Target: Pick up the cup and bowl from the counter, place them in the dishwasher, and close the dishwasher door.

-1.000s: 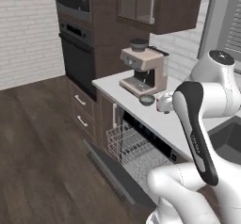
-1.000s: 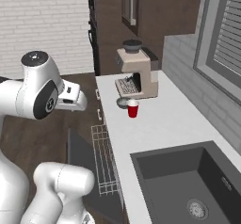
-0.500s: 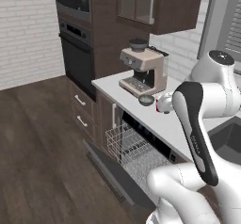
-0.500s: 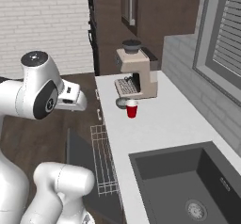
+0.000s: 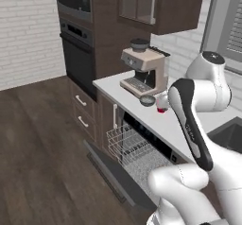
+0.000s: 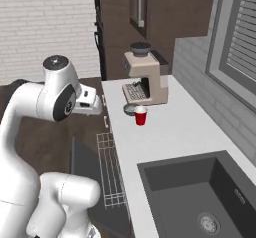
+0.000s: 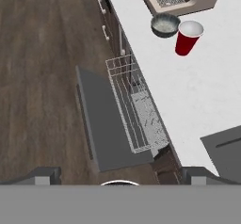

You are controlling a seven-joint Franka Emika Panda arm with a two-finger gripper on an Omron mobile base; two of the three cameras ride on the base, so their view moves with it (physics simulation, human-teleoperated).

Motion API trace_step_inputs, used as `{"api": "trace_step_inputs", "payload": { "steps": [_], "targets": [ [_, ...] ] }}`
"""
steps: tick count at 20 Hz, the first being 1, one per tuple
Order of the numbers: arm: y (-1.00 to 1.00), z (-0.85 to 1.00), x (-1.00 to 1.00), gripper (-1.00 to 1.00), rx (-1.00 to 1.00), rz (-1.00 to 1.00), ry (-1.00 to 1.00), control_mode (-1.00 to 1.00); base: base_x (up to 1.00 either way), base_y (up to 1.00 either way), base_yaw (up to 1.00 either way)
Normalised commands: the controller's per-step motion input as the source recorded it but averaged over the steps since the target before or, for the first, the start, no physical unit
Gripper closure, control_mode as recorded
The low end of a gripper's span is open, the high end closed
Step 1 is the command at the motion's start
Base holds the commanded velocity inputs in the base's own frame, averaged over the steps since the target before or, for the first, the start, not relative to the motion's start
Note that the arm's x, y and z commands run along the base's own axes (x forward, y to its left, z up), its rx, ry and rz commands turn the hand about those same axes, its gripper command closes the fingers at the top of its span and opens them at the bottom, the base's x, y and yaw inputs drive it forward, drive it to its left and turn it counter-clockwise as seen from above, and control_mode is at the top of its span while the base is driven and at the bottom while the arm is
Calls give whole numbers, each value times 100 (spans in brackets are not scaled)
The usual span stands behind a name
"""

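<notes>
The red cup [image 7: 188, 38] stands on the light counter [image 7: 188, 91] in front of the coffee machine, with the grey-green bowl [image 7: 165, 24] right beside it. From the right base, the cup [image 6: 141, 116] and bowl [image 6: 130, 109] sit near the counter's [image 6: 165, 137] front edge. The arm partly hides the cup [image 5: 161, 104] beside the bowl [image 5: 147, 100]. The dishwasher door [image 7: 101, 124] lies dropped open and the wire rack [image 7: 136, 110] is pulled out over it. My gripper [image 7: 120, 175] hangs open and empty, high over the floor and door, well short of the cup.
A beige coffee machine [image 6: 145, 79] stands at the back of the counter. The dark sink [image 6: 200, 197] is set in further along. A black wall oven [image 5: 78, 54] and brown drawers [image 5: 82, 110] are left of the dishwasher. Wooden floor [image 7: 42, 77] lies beside the door.
My arm has swung a little toward the counter. The cup, bowl, rack and door have not moved, and the gripper stays open.
</notes>
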Motion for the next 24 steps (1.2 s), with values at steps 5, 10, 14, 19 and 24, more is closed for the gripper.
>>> {"api": "trace_step_inputs", "payload": {
  "steps": [5, 10, 14, 19, 24],
  "targets": [
    [-10, -51, 97, -100, -2, 1, 3, -100, 0, 0, 0],
    [-12, -36, 96, -100, -2, 0, 0, -100, 0, 0, 0],
    [-7, -22, 87, -100, -1, -2, 1, -100, 0, 0, 0],
    [0, -27, 76, -100, -2, 0, 2, -100, 0, 0, 0],
    [0, -36, 69, -100, -8, 0, 0, -100, 0, 0, 0]
  ]
}}
